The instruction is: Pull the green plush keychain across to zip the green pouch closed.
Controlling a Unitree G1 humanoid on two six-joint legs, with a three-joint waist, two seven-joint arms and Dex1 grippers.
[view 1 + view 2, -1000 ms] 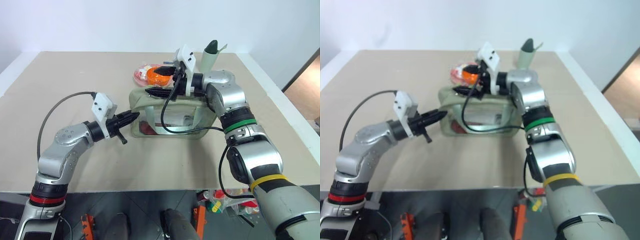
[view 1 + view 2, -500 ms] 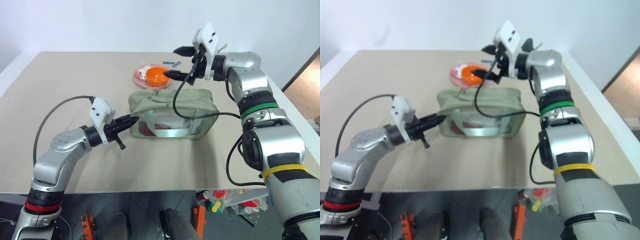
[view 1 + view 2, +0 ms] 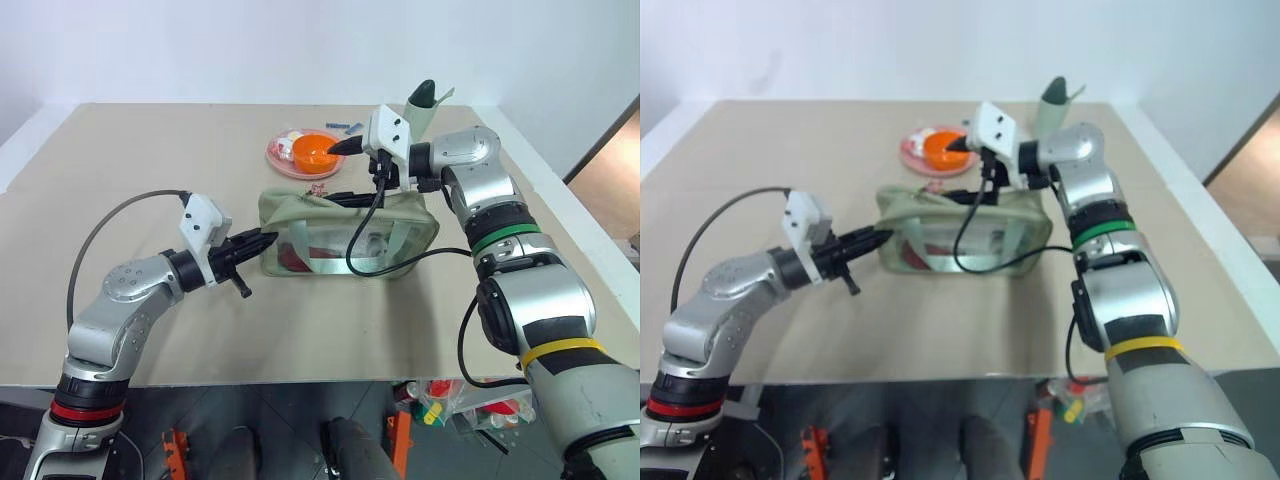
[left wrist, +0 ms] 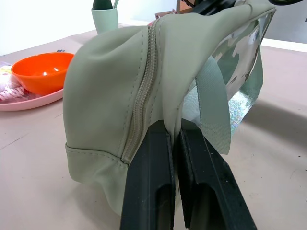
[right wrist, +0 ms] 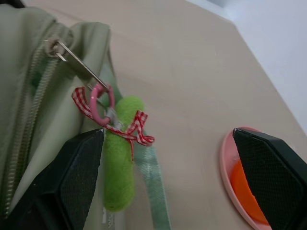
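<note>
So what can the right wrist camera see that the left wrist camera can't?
The right wrist view has the green plush keychain hanging from the zipper pull by a pink ring with a red checked ribbon, between the wide-open right gripper fingers.

The left wrist view has the left gripper shut on a fold at the end of the green pouch, plus a pale green cup behind.

Both views have the pouch's zipper, the orange bowl on its pink plate, and the tan table.

Bright, even light, soft shadows (wrist views blur up close).
</note>
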